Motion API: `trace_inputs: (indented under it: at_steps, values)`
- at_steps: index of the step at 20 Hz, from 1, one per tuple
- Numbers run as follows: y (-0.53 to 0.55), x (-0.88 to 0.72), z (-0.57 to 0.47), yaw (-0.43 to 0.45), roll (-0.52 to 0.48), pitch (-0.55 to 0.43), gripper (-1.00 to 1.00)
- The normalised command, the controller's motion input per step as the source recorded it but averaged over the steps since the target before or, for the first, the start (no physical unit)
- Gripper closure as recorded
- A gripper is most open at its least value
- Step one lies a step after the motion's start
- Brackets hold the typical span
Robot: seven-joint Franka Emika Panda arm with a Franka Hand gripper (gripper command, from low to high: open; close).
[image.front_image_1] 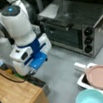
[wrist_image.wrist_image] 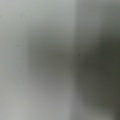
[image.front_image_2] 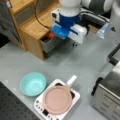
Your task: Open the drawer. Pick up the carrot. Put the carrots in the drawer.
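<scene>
Hand (image.front_image_2: 53, 35) over open drawer (image.front_image_2: 51, 43), carrot (image.front_image_2: 51, 35) right at it; grip state unclear.

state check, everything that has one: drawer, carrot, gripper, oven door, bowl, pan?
drawer: pulled open
carrot: orange bit at the drawer's opening, mostly hidden by the arm
gripper: low over the drawer, fingers hidden
oven: door shut
bowl: upright, empty
pan: on the white cooker, empty
</scene>
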Motion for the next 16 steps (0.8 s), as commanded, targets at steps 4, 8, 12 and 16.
trace_inputs:
  at_steps: [4,8,12,16]
  values:
    - [0.32,0.40,0.17,-0.082,0.159,0.159,-1.00]
    - [0.29,0.45,0.18,-0.136,0.163,0.184,-1.00]
    - [0.21,0.47,0.30,-0.132,0.174,0.233,-1.00]
    - [0.24,0.43,0.38,-0.082,0.180,0.304,-1.00]
